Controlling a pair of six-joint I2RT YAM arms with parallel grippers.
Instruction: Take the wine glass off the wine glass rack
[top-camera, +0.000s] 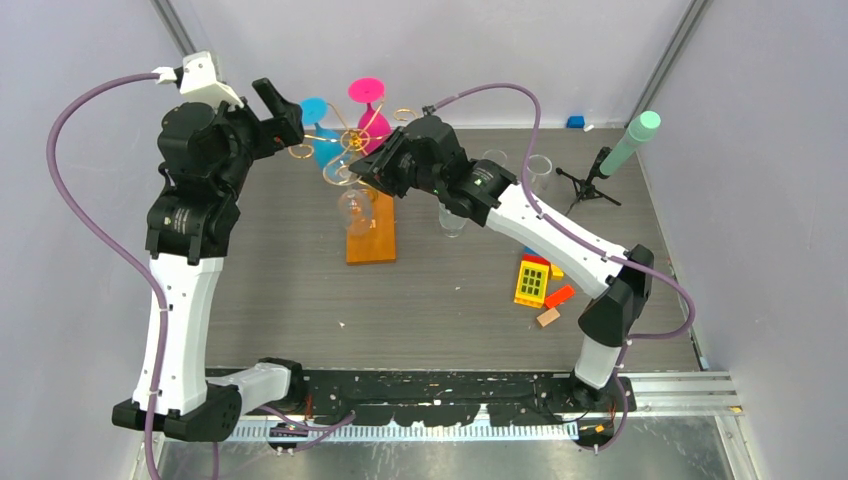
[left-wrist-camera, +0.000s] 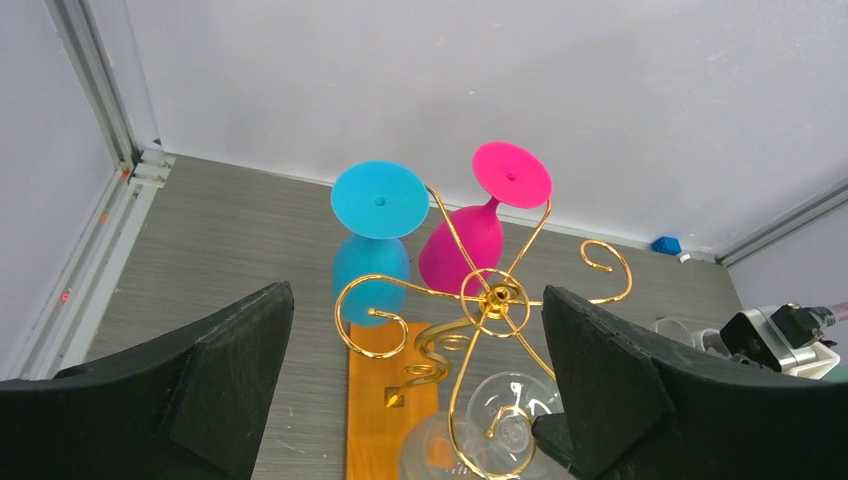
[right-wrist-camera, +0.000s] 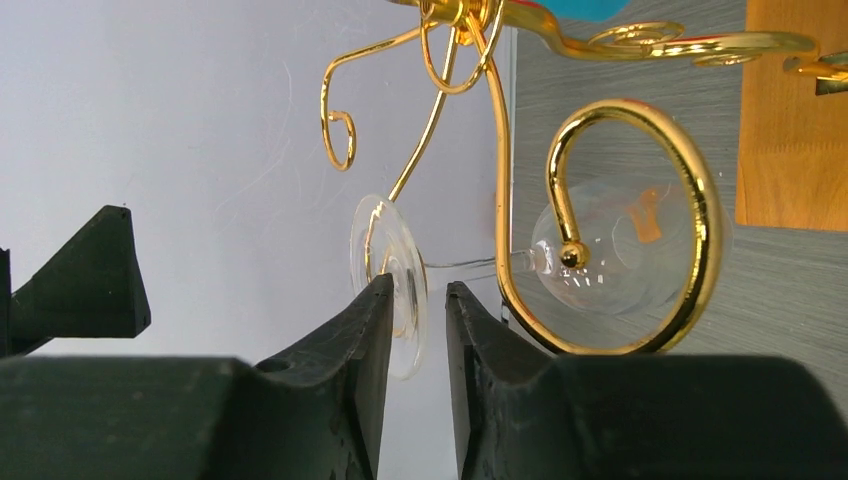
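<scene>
The gold wire wine glass rack (top-camera: 350, 140) stands on its orange-brown wooden base (top-camera: 371, 240) at the table's back centre. A clear wine glass (top-camera: 355, 210) hangs upside down from a front scroll arm. In the right wrist view its round foot (right-wrist-camera: 390, 270) lies between the fingers of my right gripper (right-wrist-camera: 418, 285). The jaws stand a narrow gap apart, and a sliver of space shows beside the foot. My left gripper (left-wrist-camera: 415, 400) is wide open and empty above the rack (left-wrist-camera: 495, 298), left of the post. The clear glass (left-wrist-camera: 510, 410) hangs lower, to its right.
A blue glass (top-camera: 318, 125) and a pink glass (top-camera: 368, 100) hang on the rack's far side. Clear cups (top-camera: 452, 218) stand right of the base. A black tripod with a mint-green tip (top-camera: 630, 145) is at the back right. Toy bricks (top-camera: 535, 280) lie front right.
</scene>
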